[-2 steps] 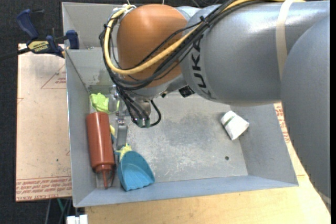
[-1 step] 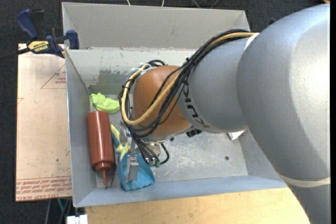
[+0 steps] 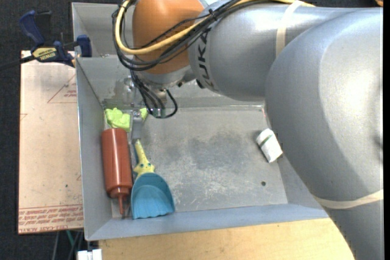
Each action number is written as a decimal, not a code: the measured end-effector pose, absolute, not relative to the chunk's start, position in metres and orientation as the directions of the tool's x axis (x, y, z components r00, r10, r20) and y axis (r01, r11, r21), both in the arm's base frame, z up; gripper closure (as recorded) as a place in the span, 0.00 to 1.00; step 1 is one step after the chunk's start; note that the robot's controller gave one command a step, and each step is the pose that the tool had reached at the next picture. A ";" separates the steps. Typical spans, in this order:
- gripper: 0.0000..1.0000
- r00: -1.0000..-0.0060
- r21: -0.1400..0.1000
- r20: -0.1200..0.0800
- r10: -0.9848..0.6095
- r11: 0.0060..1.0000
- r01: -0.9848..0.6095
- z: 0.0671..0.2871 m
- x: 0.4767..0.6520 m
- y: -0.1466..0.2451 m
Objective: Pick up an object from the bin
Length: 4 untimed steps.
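Because the bin (image 3: 219, 158) has most of its things crowded against the left wall, we judge the step in hand to be a tight descent into that corner. Farthest left lies a red-brown cylinder (image 3: 116, 160), its long axis running far to near along the wall. At its far end, touching it, sits a crumpled lime-green thing (image 3: 119, 117). It looks to stretch left to right, though we cannot tell one end from the other. The pincer (image 3: 136, 114) hangs below the arm's orange cover (image 3: 161, 27), over the green thing's right end. We cannot tell how far open it is, or whether it has hold of anything. Just right of the cylinder a blue scoop (image 3: 150, 195) lies with its yellow handle (image 3: 141, 158) pointing far, towards the pincer. Well apart, at the right, rests a small white block (image 3: 269, 145). To do this well, we would come straight down and close across the green thing's short width. We would also keep clear of the cylinder's far end and the handle's tip, either of which could get caught along with it.
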<state>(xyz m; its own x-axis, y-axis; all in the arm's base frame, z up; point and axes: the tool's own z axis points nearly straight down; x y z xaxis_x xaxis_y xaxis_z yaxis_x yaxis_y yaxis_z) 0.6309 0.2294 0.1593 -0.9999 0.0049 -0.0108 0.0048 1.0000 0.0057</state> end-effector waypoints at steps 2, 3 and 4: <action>0.00 -0.992 -0.001 -0.020 0.126 0.992 0.126 0.076 0.636 0.235; 1.00 -0.931 -0.014 -0.105 -0.349 0.937 -0.349 0.091 0.518 0.241; 1.00 -0.932 -0.013 -0.102 -0.347 0.937 -0.348 0.090 0.519 0.241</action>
